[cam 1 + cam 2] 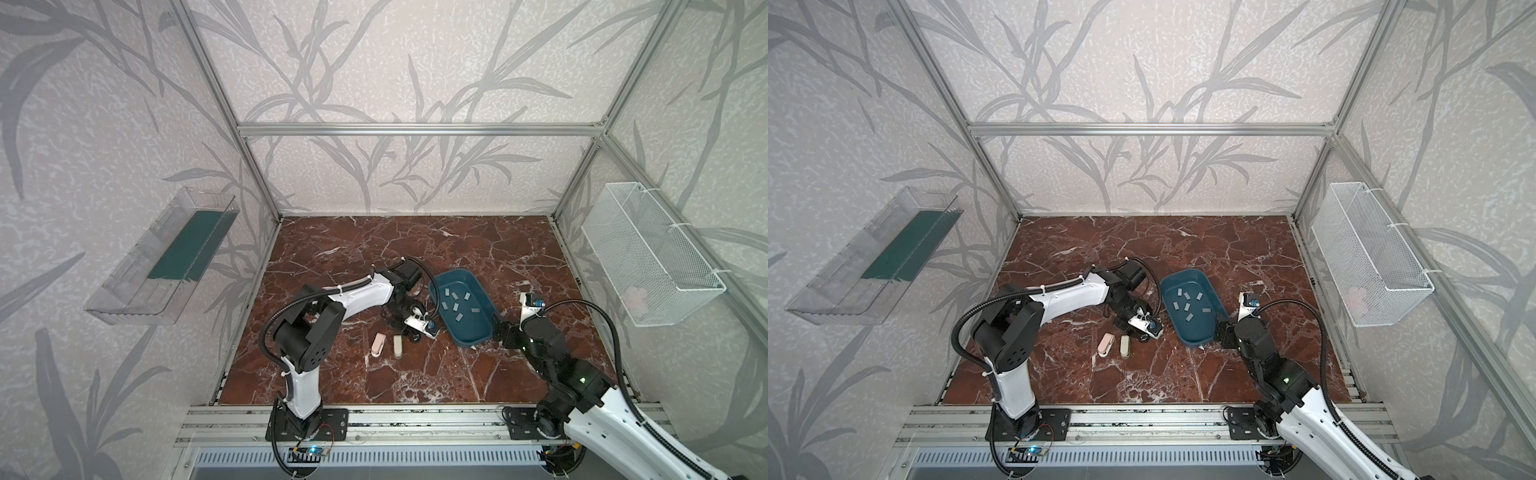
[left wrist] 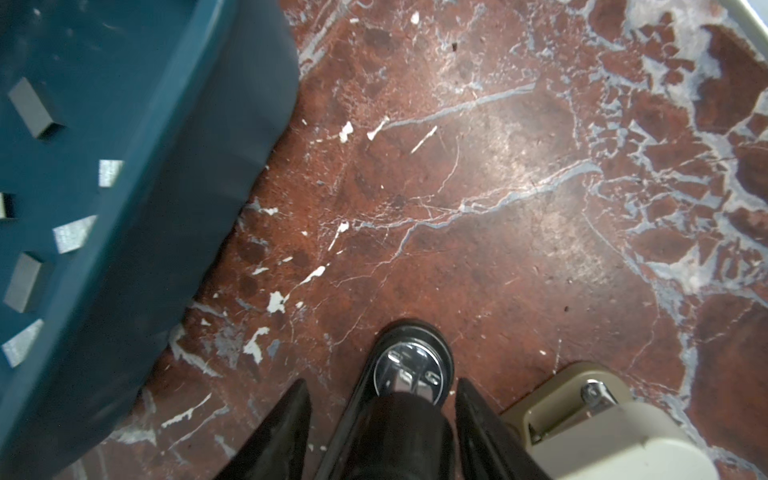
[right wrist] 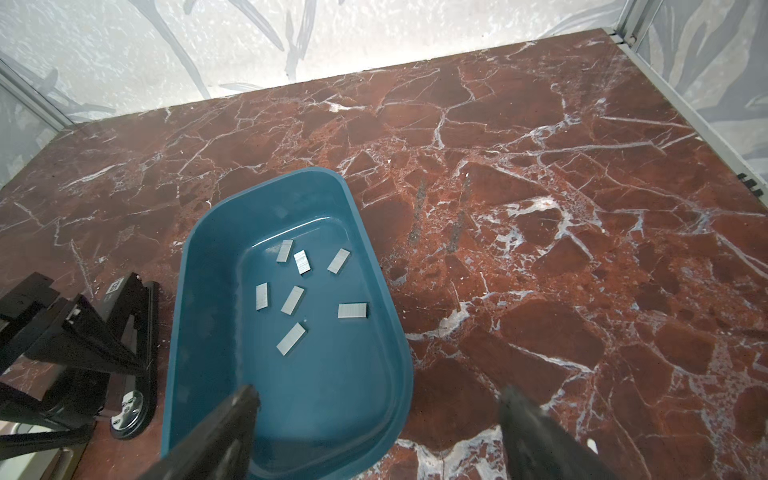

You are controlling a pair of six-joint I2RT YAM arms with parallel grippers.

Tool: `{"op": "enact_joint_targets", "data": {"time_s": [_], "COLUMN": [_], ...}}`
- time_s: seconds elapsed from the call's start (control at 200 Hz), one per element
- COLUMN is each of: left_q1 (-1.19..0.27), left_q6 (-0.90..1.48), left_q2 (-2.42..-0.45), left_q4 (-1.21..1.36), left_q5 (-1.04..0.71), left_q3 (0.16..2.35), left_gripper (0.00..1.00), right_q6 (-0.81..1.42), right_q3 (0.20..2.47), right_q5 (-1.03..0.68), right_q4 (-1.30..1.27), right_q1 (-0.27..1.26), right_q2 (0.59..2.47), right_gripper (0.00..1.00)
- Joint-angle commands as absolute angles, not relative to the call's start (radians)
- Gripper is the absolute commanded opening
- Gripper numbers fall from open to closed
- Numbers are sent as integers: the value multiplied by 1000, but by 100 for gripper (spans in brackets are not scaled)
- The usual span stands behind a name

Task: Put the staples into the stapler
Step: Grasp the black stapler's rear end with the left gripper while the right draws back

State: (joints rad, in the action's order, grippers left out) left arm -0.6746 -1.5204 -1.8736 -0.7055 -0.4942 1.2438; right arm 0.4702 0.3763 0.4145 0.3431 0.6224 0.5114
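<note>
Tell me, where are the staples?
The staples lie loose inside the blue tray, a bit right of the table's middle in both top views. The black stapler sits just left of the tray, the right gripper at its near end.

Your left arm (image 1: 357,297) reaches forward and your left gripper (image 2: 381,382) points down, fingers a little apart. Your right arm (image 1: 544,336) reaches forward too, and your right gripper (image 3: 379,390) is spread wide.

Staples (image 3: 292,299) lie in tub (image 1: 478,328). Stapler (image 2: 409,370) just left of tub. Two smaller staplers (image 1: 378,344) farther left of tub.
</note>
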Motion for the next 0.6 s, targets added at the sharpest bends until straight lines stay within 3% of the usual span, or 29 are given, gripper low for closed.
{"op": "enact_joint_targets", "data": {"time_s": [0.0,0.295,0.48,0.595], "left_q1": [-683,-680,-679,-678], "left_q6": [-1566,-1555,-1549,-1545], "left_q2": [-1891,-1878,-1882,-1872], "left_q4": [-784,-818,-817,-819], "left_q5": [-457,-410,-356,-356], "left_q3": [1289,1311,1312,1312], "left_gripper": [51,45,32,34], "right_q6": [459,457,459,460], "right_q3": [385,389,388,388], "right_q5": [422,408,400,393], "right_q4": [325,319,325,325], "right_q1": [619,617,617,617], "right_q2": [526,548,543,544], "right_gripper": [90,89,90,89]}}
